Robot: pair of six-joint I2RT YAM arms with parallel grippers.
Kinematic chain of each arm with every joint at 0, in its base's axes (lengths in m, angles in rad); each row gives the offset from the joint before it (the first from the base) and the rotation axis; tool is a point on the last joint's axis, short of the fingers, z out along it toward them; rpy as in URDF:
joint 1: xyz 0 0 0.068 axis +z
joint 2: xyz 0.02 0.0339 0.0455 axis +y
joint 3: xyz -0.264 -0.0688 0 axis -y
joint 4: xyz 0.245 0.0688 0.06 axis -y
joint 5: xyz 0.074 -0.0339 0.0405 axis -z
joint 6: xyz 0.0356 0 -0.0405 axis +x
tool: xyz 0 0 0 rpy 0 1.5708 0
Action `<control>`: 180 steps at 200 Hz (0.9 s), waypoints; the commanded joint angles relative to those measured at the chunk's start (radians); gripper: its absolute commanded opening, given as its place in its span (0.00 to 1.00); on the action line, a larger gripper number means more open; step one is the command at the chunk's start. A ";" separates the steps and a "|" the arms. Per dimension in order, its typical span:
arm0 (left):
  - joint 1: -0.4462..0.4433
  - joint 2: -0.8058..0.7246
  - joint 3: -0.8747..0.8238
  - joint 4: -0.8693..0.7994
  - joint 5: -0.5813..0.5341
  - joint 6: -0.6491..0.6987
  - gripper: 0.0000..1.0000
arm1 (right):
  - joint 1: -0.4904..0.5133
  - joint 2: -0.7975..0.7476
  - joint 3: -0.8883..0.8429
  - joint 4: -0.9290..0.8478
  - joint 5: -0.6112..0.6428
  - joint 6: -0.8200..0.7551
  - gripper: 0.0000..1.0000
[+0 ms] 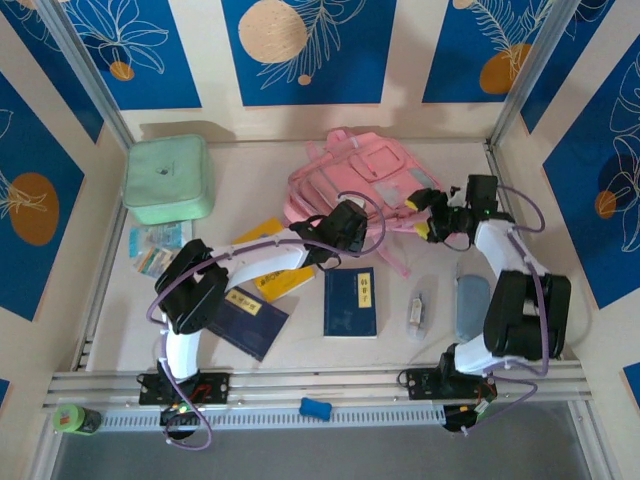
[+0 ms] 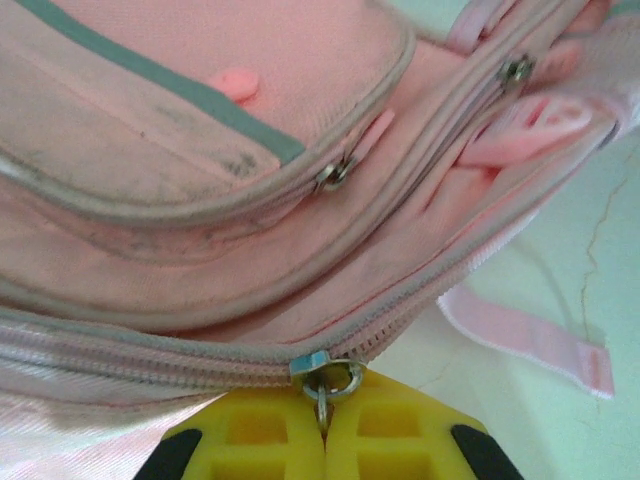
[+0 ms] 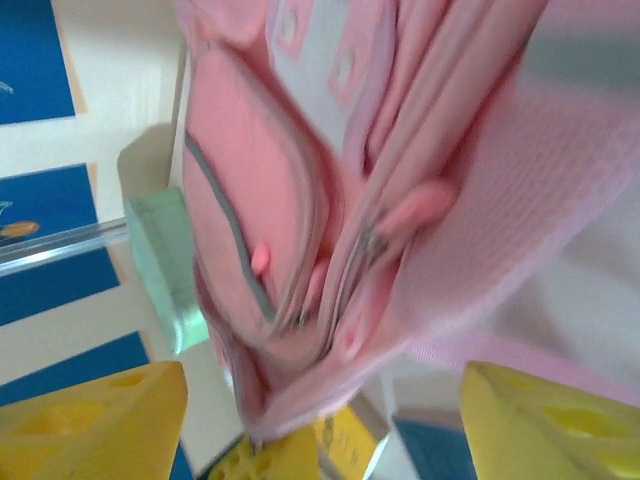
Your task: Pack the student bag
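pink student bag [image 1: 365, 185], flat at the far middle of the table [image 1: 255, 175]; left gripper [image 2: 322, 440] pinched tight on its main zip pull [image 2: 325, 385], seemingly to draw it open for packing; right gripper [image 1: 420, 216] spread wide and empty at the bag's right edge, poised to steady it

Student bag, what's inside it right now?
Nothing inside shows. The student bag has its pink outer fabric and zip tracks visible. The left gripper is shut on a zip pull, and the contents, if any, are covered.

Bare table [image 1: 250, 185] between case [image 1: 168, 178] and bag [image 1: 365, 170]
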 commanded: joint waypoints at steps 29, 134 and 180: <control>0.004 -0.010 0.046 0.018 0.056 -0.012 0.00 | 0.190 0.038 -0.076 0.212 -0.044 0.194 0.80; 0.001 -0.124 -0.054 -0.072 0.012 -0.002 0.00 | 0.148 0.261 0.149 0.074 0.065 -0.069 0.00; 0.005 -0.200 -0.176 -0.183 -0.056 0.019 0.00 | 0.015 0.314 0.318 -0.065 0.012 -0.184 0.00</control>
